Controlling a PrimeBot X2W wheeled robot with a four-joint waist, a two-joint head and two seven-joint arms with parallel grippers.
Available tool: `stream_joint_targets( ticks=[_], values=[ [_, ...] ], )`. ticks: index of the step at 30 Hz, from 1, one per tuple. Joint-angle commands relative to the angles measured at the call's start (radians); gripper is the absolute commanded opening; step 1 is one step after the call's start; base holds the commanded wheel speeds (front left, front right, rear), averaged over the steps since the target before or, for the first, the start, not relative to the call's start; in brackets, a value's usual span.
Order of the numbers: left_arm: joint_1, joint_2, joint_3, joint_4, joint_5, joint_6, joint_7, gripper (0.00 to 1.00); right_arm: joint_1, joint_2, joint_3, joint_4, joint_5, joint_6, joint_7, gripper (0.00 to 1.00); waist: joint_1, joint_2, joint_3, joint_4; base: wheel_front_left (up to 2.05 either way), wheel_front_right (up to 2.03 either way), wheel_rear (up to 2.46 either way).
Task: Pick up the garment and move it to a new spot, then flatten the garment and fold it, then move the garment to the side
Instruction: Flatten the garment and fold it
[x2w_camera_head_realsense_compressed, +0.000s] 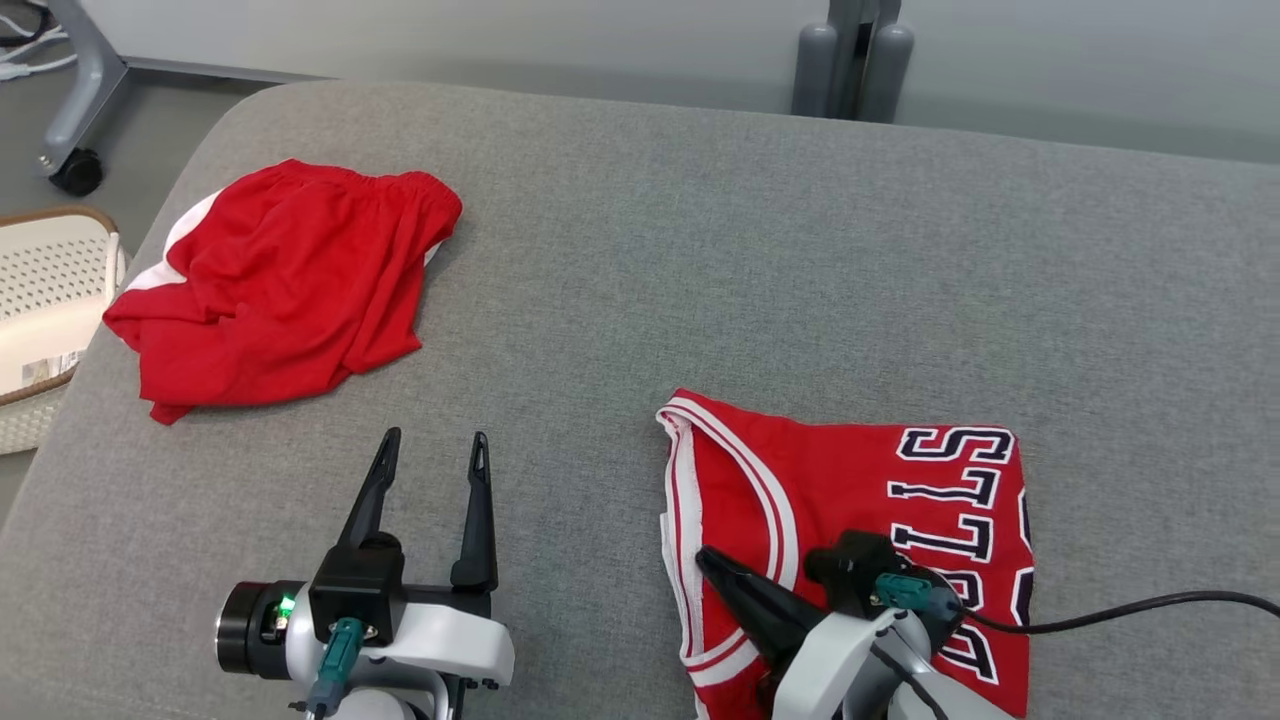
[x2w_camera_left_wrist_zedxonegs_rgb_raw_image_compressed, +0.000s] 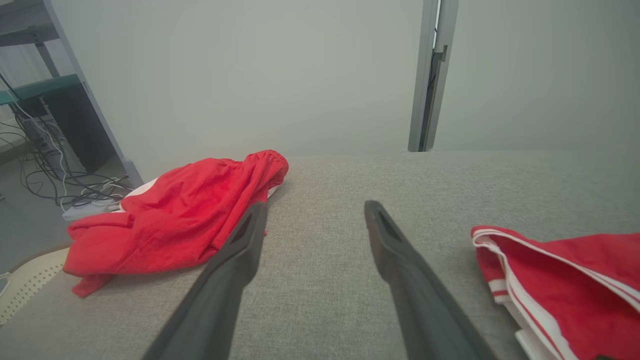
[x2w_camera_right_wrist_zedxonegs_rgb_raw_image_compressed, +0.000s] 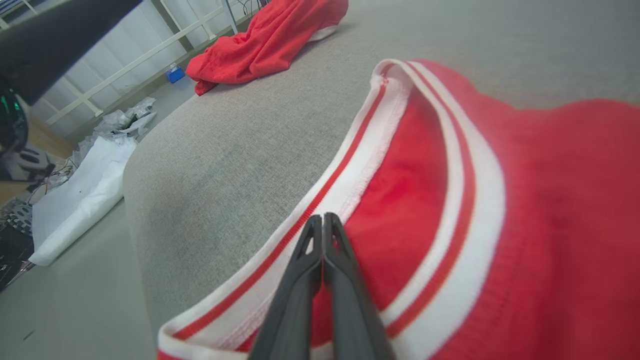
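A folded red jersey (x2w_camera_head_realsense_compressed: 850, 480) with white trim and dark lettering lies at the near right of the grey padded surface (x2w_camera_head_realsense_compressed: 700, 250). My right gripper (x2w_camera_head_realsense_compressed: 703, 552) is shut, its tips resting over the jersey's white-and-red trim (x2w_camera_right_wrist_zedxonegs_rgb_raw_image_compressed: 350, 190) near its left edge; the right wrist view shows the two fingers (x2w_camera_right_wrist_zedxonegs_rgb_raw_image_compressed: 300, 280) pressed together with no cloth visibly between them. My left gripper (x2w_camera_head_realsense_compressed: 436, 436) stands open above bare surface, left of the jersey (x2w_camera_left_wrist_zedxonegs_rgb_raw_image_compressed: 575, 270). Crumpled red shorts (x2w_camera_head_realsense_compressed: 280, 280) lie at the far left, beyond the left gripper (x2w_camera_left_wrist_zedxonegs_rgb_raw_image_compressed: 315, 207).
A white perforated basket (x2w_camera_head_realsense_compressed: 50, 270) sits off the surface's left edge. A black cable (x2w_camera_head_realsense_compressed: 1150, 605) trails right from the right wrist. Grey posts (x2w_camera_head_realsense_compressed: 850, 60) stand behind the far edge, and a wheeled frame leg (x2w_camera_head_realsense_compressed: 75, 170) is at the top left.
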Motion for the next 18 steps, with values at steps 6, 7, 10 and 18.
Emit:
stream_joint_targets(
  ticks=[6,7,10,18],
  values=[
    [0.007,0.003,0.027,0.005,0.005,-0.013,-0.004,1.00,-0.011,-0.039,-0.032,-0.034,0.012,0.002,-0.003,0.00,0.0000,0.0000,-0.061,-0.074,0.00,0.00,0.00],
    [0.010,0.003,0.031,0.006,0.006,-0.014,-0.004,1.00,-0.009,-0.046,-0.036,-0.043,0.010,0.002,-0.001,0.00,0.0000,0.0000,-0.070,-0.085,0.00,0.00,0.00],
    [0.022,0.003,0.044,0.007,0.010,-0.020,-0.004,1.00,0.001,-0.065,-0.055,-0.086,0.002,0.002,0.009,0.00,0.0000,0.0000,-0.095,-0.118,0.00,0.00,0.00],
    [0.040,0.003,0.079,-0.009,0.025,-0.029,-0.004,1.00,0.024,-0.129,-0.191,-0.178,-0.094,0.002,0.020,0.00,0.0000,0.0000,-0.135,-0.195,0.00,0.00,0.00]
  ],
)
